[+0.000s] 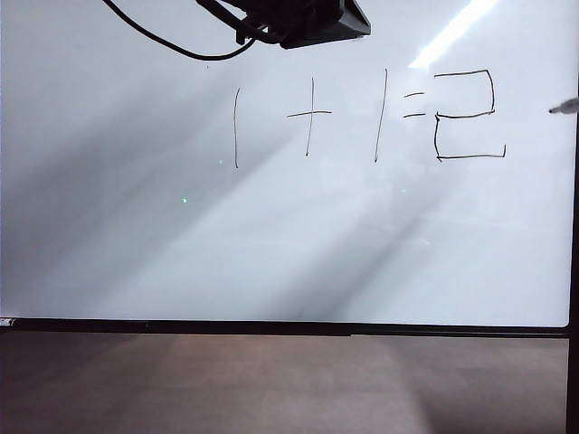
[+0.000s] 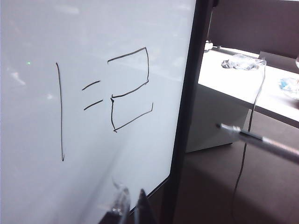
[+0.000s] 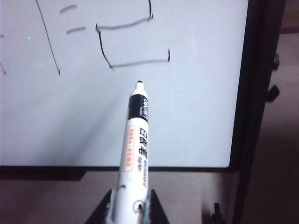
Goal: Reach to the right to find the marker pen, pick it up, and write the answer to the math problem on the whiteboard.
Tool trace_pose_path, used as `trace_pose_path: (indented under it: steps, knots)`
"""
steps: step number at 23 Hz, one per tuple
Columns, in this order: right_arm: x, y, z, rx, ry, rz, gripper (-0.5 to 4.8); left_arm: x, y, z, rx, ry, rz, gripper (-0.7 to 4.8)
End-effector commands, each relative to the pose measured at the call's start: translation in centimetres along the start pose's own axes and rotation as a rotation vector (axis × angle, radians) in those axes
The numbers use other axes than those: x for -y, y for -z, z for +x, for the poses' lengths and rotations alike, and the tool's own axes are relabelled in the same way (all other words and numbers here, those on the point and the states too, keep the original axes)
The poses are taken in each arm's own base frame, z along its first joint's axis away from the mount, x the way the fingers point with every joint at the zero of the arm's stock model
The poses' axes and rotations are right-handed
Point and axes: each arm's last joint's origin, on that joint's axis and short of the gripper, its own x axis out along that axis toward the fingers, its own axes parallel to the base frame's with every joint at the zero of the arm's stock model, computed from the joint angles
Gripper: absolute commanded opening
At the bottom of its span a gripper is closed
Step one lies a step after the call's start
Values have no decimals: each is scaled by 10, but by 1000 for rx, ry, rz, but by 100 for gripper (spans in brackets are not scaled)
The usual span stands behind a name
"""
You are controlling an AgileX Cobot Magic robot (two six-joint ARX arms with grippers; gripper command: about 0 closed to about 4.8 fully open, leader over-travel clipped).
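Note:
The whiteboard (image 1: pixel 271 253) fills the exterior view. On it the math problem (image 1: pixel 308 117) reads one plus one equals, with the answer (image 1: pixel 466 115), a boxy 2, right of the dashes. My right gripper (image 3: pixel 131 212) is shut on the marker pen (image 3: pixel 136 140). The pen's dark tip points toward the board below the 2 and stands off the surface. In the exterior view only the pen's tip (image 1: pixel 563 107) shows, at the right edge. The left wrist view shows the pen (image 2: pixel 261 139) off the board's right side. My left gripper (image 2: pixel 131 205) is shut and empty at the top of the exterior view.
My black left gripper with a cable hangs over the board's top edge. The board's black frame (image 1: pixel 573 226) runs down the right side. Brown tabletop (image 1: pixel 271 380) lies below. Beyond the board stands a white table (image 2: pixel 233 81) with a crumpled bag (image 2: pixel 243 61) and a hanging cable (image 2: pixel 247 135).

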Motion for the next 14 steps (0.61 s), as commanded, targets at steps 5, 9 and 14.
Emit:
trace_pose_path:
  steps: [5, 9, 14]
  knots:
    - [-2, 4, -10, 61, -6, -13, 0, 0, -2, 0, 9, 4, -2, 27]
    - [-3, 3, -12, 69, -9, -15, 0, 0, -2, 0, 9, 4, -2, 27]
    - [-3, 3, -12, 69, -7, -15, 0, 0, -2, 0, 9, 4, -2, 27]
